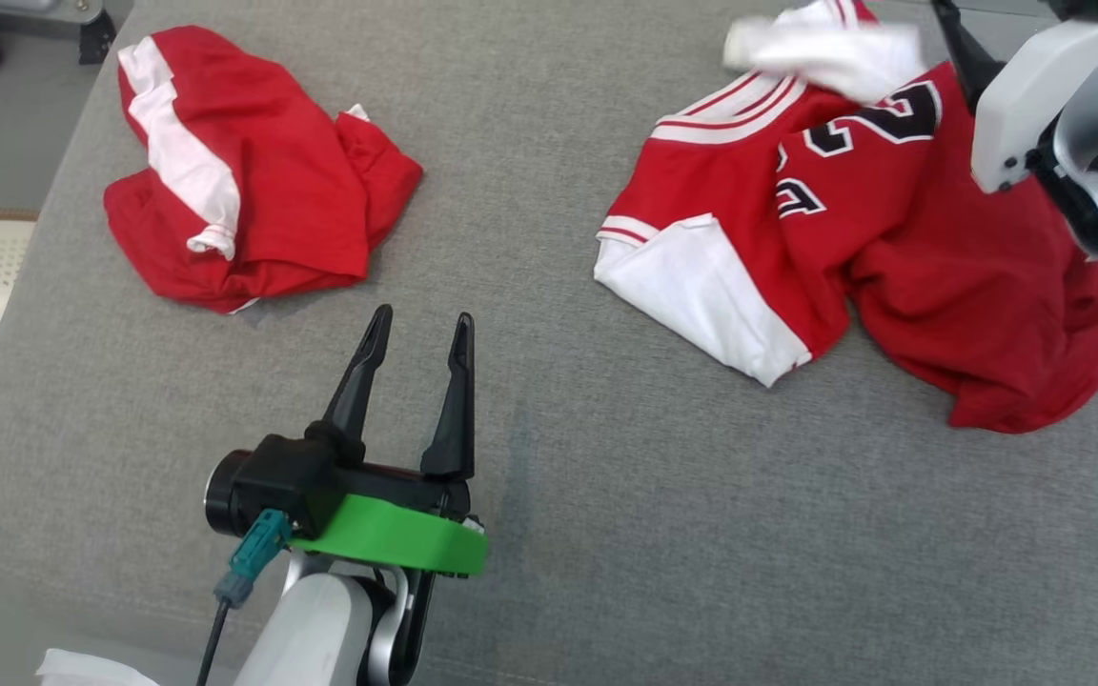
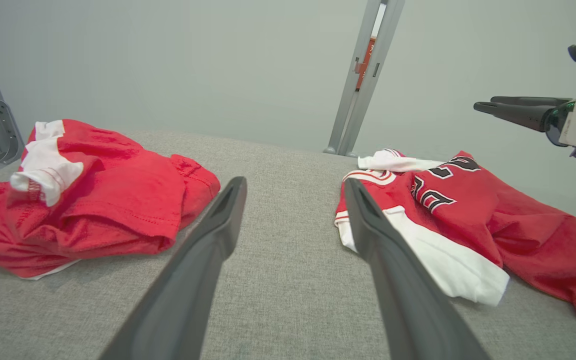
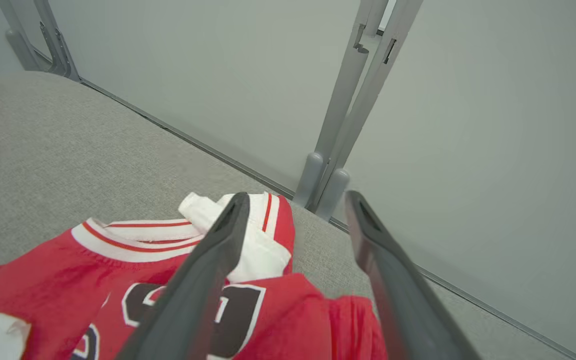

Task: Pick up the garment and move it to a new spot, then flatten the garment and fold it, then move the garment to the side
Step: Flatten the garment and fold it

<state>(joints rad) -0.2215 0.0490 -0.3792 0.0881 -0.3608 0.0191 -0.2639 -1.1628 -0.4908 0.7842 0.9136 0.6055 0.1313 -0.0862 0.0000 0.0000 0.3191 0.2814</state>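
Right gripper (image 3: 296, 196), jaws spread and holding nothing, hangs just above the far edge of a crumpled red numbered jersey (image 1: 854, 248) lying beneath its fingers on the grey cushion (image 1: 549, 429). Left gripper (image 1: 416, 353), also spread and empty, has the jersey to its right and bunched red shorts (image 1: 244, 171) to its left. The jersey looks placed. Flattening likely comes next, calling for both grippers to pinch opposite edges and pull outward.

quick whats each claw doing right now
left claw: open, empty
right claw: open, empty, over the jersey
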